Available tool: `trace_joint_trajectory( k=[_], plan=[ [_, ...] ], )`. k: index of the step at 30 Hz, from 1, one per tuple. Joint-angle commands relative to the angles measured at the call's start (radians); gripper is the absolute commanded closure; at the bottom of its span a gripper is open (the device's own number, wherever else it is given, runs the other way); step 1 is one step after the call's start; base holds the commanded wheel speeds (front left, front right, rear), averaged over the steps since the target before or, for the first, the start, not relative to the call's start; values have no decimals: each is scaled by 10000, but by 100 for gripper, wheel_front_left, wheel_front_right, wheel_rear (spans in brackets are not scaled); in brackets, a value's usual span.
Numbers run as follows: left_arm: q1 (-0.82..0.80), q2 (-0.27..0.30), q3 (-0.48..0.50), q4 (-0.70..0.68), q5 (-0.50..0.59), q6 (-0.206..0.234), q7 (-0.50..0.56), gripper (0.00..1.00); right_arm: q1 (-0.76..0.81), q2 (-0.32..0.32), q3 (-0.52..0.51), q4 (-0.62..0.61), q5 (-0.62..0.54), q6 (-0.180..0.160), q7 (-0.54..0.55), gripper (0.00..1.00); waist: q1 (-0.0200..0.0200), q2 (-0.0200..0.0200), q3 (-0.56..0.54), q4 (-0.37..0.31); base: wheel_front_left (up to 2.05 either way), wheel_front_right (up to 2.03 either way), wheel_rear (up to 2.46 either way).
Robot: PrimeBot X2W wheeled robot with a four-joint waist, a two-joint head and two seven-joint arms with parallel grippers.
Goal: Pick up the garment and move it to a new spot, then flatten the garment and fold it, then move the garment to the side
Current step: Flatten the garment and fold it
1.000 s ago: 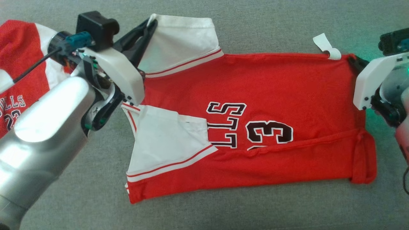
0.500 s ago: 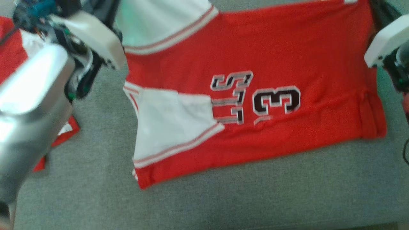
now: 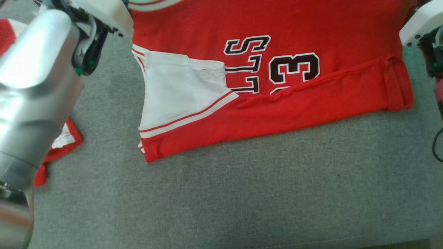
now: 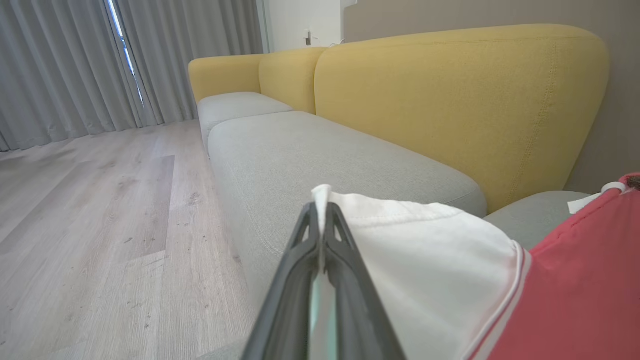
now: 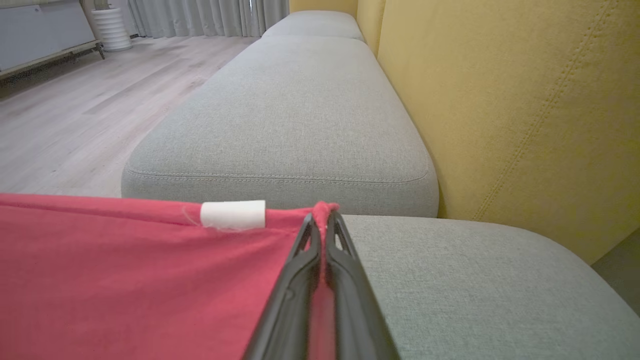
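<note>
Head view: red jersey (image 3: 311, 20) sits on the grey sofa cushion (image 3: 242, 200), with its near long edge already folded over. The left end effector (image 4: 322, 215) is clenched on the white sleeve (image 4: 425, 260) at the far left, and the right end effector (image 5: 324, 220) is clenched on the far right red corner. Looks mid-fold: moved and flattened, but further folding and the move aside are left. A second red garment (image 3: 59, 145) lies to the left.

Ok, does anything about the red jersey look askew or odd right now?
Yes. The jersey has a slanted flap folded over along its near edge, bunched at the right corner, and a white sleeve overlaps the lettering.
</note>
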Motion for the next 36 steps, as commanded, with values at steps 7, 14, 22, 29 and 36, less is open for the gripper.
trace_joint_trajectory(
  k=[7, 14, 22, 29, 36],
  plan=[
    [511, 436, -45, -316, -147, -399, -101, 100, 865, -354, 697, -242, 807, 65, 13, 100, -1, 0, -677, 406, 0, 0, 0],
    [1670, 1008, -444, -1581, -357, -431, 428, 100, 1806, -1008, 1480, -721, 1689, 65, 688, 100, -1, 0, -1289, 705, 0, 0, 0],
    [3241, 2158, -1285, -3683, -258, -15, 1584, 100, 2854, -1936, 2675, -1558, 2565, 65, 2361, 100, -1, 0, -1890, 733, 0, 0, 0],
    [4289, 3071, -1857, -5310, -234, 431, 2417, 100, 3380, -2875, 3287, -2637, 3244, 65, 3788, 100, -1, 0, -2119, 638, 0, 0, 0],
    [4756, 3337, -2043, -6031, -350, 769, 2755, 100, 3705, -3326, 3262, -3271, 3588, 65, 4445, 100, -1, 0, -2261, 555, 0, 0, 0]
  ],
)
